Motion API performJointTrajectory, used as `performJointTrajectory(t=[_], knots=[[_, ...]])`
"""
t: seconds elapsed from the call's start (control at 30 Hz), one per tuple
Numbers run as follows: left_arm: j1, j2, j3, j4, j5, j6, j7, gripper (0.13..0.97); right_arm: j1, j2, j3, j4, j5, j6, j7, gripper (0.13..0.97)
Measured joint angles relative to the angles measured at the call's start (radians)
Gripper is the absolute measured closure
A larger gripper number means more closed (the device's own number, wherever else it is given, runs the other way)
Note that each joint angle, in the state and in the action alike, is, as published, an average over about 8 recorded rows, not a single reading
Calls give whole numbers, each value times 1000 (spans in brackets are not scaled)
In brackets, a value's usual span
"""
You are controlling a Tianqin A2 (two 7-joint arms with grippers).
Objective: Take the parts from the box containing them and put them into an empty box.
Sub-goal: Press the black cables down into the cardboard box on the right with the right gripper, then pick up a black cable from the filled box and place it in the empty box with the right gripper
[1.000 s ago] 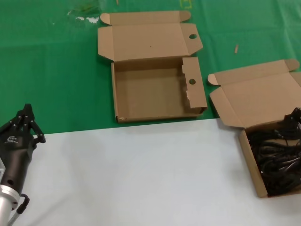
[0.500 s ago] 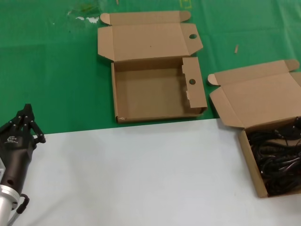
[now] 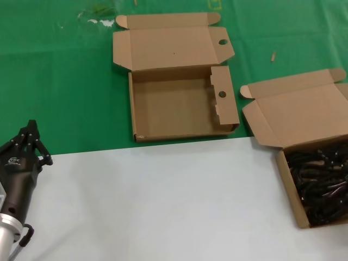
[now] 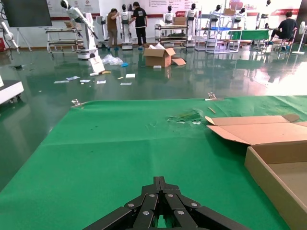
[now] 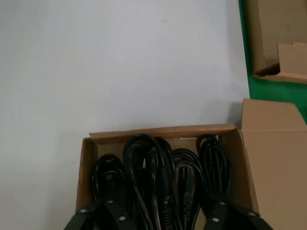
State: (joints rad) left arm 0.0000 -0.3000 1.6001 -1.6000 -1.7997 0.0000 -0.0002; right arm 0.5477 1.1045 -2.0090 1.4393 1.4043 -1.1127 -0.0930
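Note:
The black power cords (image 3: 318, 182) lie in a tangled heap in the plain-lidded brown box (image 3: 283, 174) at the right, with its lid open. The empty box (image 3: 174, 109), with round holes in its flaps, sits open on the green cloth at centre back. My right gripper is at the head view's right edge. In the right wrist view it (image 5: 163, 221) is down at the cords (image 5: 158, 177), jaws spread wide and holding nothing. My left gripper (image 3: 31, 128) is shut and empty, parked at the left edge by the green cloth's border.
A pale grey tabletop (image 3: 163, 206) fills the front and a green cloth (image 3: 65, 81) covers the back. The empty box's corner shows in the left wrist view (image 4: 273, 177) and the right wrist view (image 5: 278, 43).
My right gripper's tip, seen over the cord box at the head view's right edge a second ago, has gone down into the box. The left arm has not moved.

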Motion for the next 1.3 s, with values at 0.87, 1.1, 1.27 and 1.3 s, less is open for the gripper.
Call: performJointTrajectory(t=[0.87, 1.1, 1.27, 1.3], knots=[[0, 0, 0, 0, 0, 0, 0, 957, 243, -57, 2, 50, -93, -263, 194, 854], [0, 0, 0, 0, 0, 0, 0, 957, 387, -156, -16, 50, -111, -319, 281, 854], [0, 0, 0, 0, 0, 0, 0, 957, 485, -285, -53, -27, -148, -284, 282, 854], [0, 0, 0, 0, 0, 0, 0, 957, 504, -315, -63, -48, -157, -273, 277, 854]])
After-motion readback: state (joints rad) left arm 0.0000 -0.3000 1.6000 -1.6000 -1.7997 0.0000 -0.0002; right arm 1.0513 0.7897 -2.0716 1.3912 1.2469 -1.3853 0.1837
